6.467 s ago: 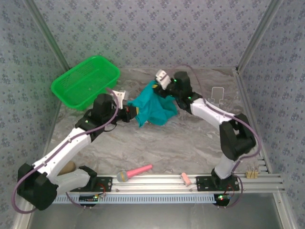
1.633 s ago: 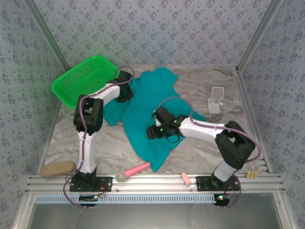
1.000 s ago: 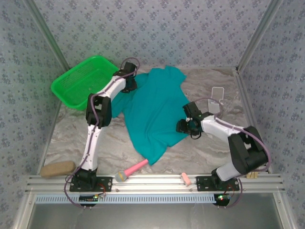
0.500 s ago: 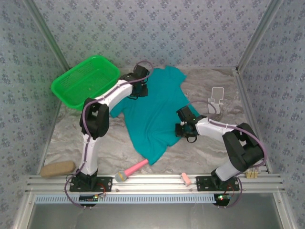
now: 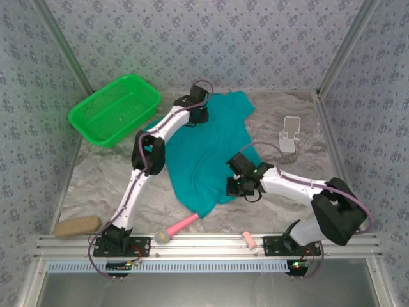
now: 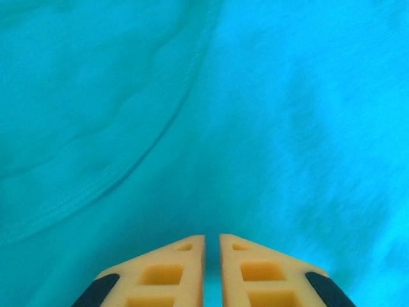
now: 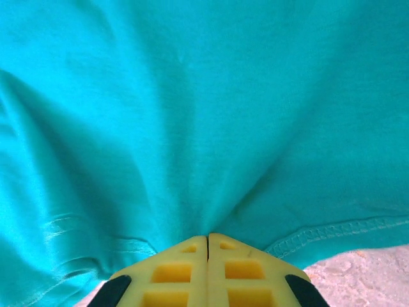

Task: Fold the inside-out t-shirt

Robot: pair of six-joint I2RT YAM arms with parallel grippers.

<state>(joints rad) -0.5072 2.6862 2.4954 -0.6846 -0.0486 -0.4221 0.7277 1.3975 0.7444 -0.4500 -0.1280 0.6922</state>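
We see the inside-out t-shirt (image 5: 198,153) spread mostly flat across the middle of the table (image 5: 96,182), plain teal. Its long axis runs from the middle of the far edge down toward the near edge, leaning left, and it ends in a pointed corner short of the near rail. A sleeve sticks out on its left side toward the green basket (image 5: 115,109). The left gripper (image 5: 197,115) sits on the far end of the cloth. In its wrist view, the left gripper's (image 6: 212,240) fingers are almost together, just over the fabric, with a thin slit of teal between them and a curved seam running ahead. The right gripper (image 5: 236,185) is at the shirt's right border. Its fingers are pressed fully together on the cloth just above the stitched hem (image 7: 339,229), and folds fan out from the right gripper (image 7: 208,238). The basket lies in the far left corner and a small white stand (image 5: 291,133) is near the right edge. A pink-handled tool (image 5: 181,227) lies by the near edge and a tan block (image 5: 77,226) in the near left corner. The table is marbled grey-beige, and the walls (image 5: 211,45) carry blue-grey floral paper.
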